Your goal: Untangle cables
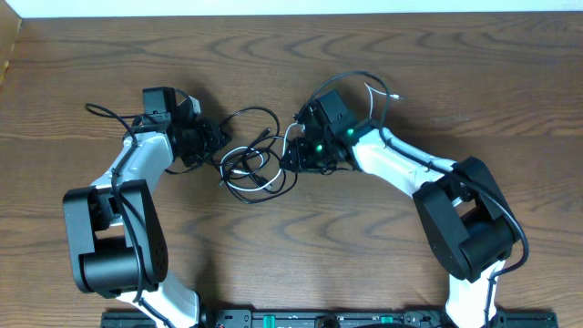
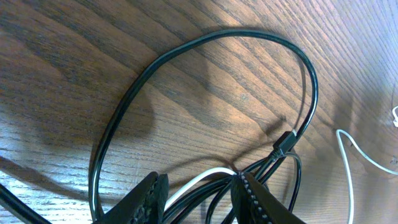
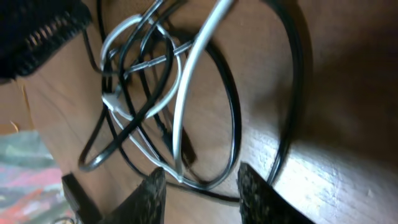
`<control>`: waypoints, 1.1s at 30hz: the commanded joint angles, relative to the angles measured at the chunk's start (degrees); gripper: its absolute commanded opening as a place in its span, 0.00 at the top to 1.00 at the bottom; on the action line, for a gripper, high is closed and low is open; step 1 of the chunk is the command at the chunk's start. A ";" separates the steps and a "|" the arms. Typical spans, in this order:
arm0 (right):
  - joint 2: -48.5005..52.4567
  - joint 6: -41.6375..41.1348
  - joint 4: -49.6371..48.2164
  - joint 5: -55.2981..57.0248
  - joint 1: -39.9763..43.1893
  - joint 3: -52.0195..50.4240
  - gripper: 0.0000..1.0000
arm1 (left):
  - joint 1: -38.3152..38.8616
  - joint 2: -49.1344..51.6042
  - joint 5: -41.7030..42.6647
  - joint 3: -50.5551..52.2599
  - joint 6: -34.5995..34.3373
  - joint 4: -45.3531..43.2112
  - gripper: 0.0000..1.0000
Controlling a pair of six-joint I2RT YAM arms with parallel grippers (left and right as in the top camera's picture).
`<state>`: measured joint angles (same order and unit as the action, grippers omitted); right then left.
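The tangled thin black and white cords [image 1: 241,166] pass loosely between the half-open jaws of left gripper [image 2: 200,183] and right gripper [image 3: 202,177].

Overhead looks straight down on table [image 1: 301,264]; wrist views close, low, probably sharing tangled cables [image 1: 239,169].

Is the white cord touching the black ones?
Touching. Right wrist view: the white cable lies woven across the black cables, overlapping with no gap.
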<state>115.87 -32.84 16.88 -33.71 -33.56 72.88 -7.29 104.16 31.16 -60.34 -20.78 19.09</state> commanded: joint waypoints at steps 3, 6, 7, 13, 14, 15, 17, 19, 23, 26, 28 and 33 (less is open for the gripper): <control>-0.44 -0.33 -12.41 -6.56 0.31 -5.64 0.62 | -0.02 0.52 -0.50 -0.31 0.76 0.13 0.62; -0.44 -0.31 -19.74 -10.34 0.31 -7.93 0.57 | -0.02 0.52 -0.50 -0.31 0.76 0.13 0.62; -0.44 -0.31 -21.42 -10.64 0.28 -8.46 0.57 | -0.02 0.52 -0.50 -0.31 0.76 0.11 0.61; -0.42 -0.31 -24.04 -9.35 0.20 -9.64 0.64 | -0.02 0.52 -0.50 -0.31 0.76 0.13 0.62; -0.42 -0.31 -24.24 -8.96 0.20 -9.64 0.72 | -0.02 0.52 -0.50 -0.31 0.76 0.13 0.62; -0.42 -0.33 -24.59 -8.39 0.20 -9.64 0.77 | -0.02 0.52 -0.50 -0.31 0.76 0.13 0.61; -0.42 -0.33 -25.79 -7.69 0.17 -9.64 0.78 | -0.02 0.52 -0.50 -0.31 0.76 0.13 0.61; -0.42 -0.33 -26.77 -6.84 0.13 -9.64 0.78 | -0.02 0.52 -0.50 -0.31 0.76 0.13 0.61; -0.35 -0.37 -27.17 -4.46 0.13 -9.64 0.80 | -0.02 0.52 -0.50 -0.31 0.76 0.15 0.61; 0.26 -0.85 -27.45 -3.72 -0.02 -9.64 0.79 | -0.02 0.52 -0.50 -0.31 0.76 0.20 0.62; 1.27 -1.46 -28.13 -3.69 -0.02 -9.64 0.77 | -0.02 0.52 -0.50 -0.31 0.76 0.24 0.61; 5.33 -4.66 -34.05 -4.24 -0.02 -9.64 0.76 | -0.02 0.52 -0.50 -0.31 0.76 0.28 0.61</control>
<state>117.64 -35.03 -14.79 -38.11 -33.56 63.59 -7.29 104.16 31.18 -60.34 -20.73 19.11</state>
